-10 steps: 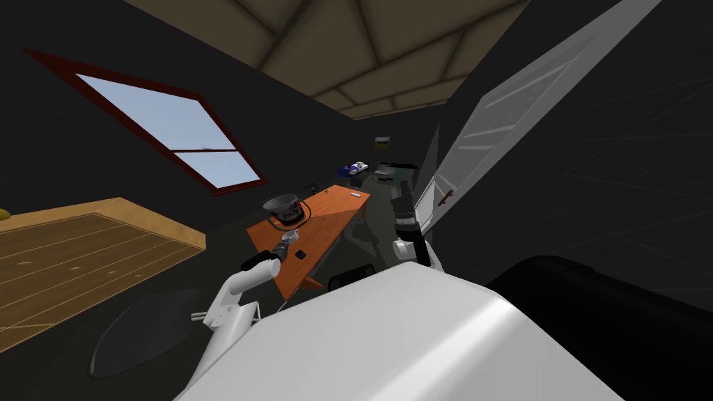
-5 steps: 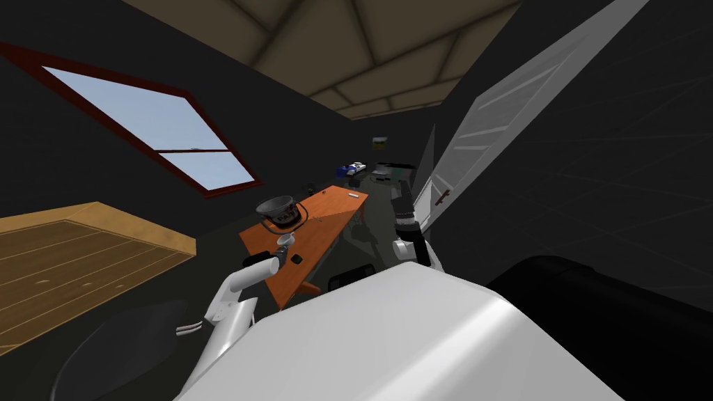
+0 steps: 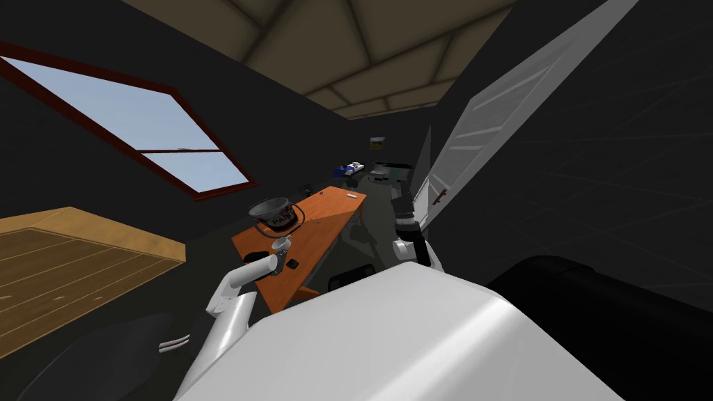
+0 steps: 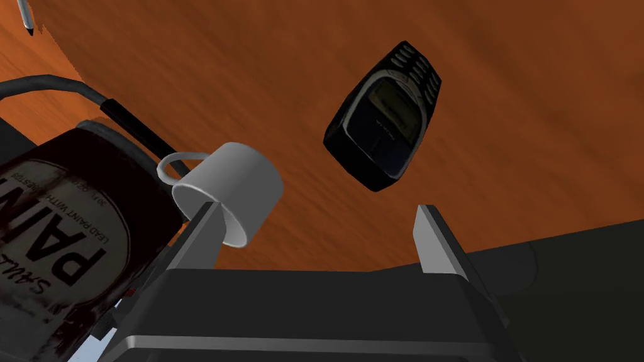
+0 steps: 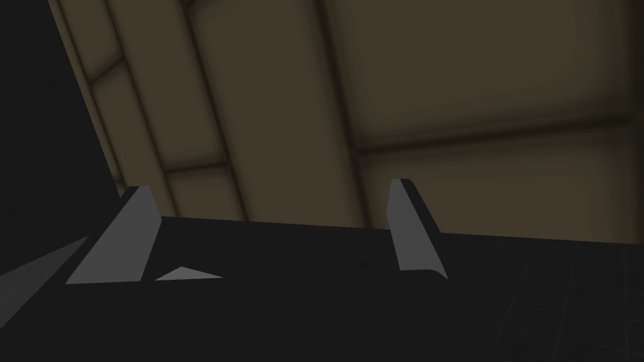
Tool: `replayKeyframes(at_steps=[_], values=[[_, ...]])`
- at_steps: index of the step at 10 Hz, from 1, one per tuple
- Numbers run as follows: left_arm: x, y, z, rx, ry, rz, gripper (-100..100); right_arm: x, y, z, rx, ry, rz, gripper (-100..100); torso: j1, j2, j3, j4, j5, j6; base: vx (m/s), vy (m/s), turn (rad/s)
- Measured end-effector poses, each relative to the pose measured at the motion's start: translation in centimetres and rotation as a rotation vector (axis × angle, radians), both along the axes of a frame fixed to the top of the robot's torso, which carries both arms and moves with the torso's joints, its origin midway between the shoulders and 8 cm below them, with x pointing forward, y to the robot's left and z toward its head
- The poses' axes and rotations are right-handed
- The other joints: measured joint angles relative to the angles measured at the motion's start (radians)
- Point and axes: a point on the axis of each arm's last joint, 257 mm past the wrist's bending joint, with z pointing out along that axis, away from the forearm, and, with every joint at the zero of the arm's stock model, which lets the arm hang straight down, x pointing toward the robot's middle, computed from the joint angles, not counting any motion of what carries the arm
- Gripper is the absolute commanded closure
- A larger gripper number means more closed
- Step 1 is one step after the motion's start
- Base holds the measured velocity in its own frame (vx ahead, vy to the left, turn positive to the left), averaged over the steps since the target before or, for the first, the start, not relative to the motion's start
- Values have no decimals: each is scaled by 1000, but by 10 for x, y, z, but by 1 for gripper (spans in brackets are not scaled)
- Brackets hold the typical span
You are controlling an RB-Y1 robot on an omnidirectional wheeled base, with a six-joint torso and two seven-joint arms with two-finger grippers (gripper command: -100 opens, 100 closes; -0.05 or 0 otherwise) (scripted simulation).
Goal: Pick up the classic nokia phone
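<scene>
As my hand advanced, spread left fingers (image 4: 434, 242) neared the phone (image 4: 380, 119).

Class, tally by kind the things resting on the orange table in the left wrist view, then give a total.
Phone: 1
Mug: 1
Paint can: 1
Pen-like stick: 1
Total: 4

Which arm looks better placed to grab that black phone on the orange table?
Left. The left gripper, open, hangs over the table with the phone just ahead of its fingers. The right gripper, also open, is off beside the table.
</scene>
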Motion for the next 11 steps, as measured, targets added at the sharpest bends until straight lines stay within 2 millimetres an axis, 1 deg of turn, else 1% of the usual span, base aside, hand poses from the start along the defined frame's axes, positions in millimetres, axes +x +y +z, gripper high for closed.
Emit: replayKeyframes(at_steps=[4, 6, 9, 11], values=[[-23, 6, -15, -35, 121, 29, -100, 0, 0, 0, 0, 0, 0, 0, 0, 0, 0, 0, 0, 0, 30, -16, -40], [-34, 5, -20, -52, 177, 41, -100, 0, 0, 0, 0, 0, 0, 0, 0, 0, 0, 0, 0, 0, 24, -11, -38], [-49, 11, -27, -82, 261, 63, -100, 0, 0, 0, 0, 0, 0, 0, 0, 0, 0, 0, 0, 0, 29, -14, -46], [-59, 11, -28, -99, 311, 74, -100, 0, 0, 0, 0, 0, 0, 0, 0, 1, 0, 0, 0, 0, 30, -8, -47]])
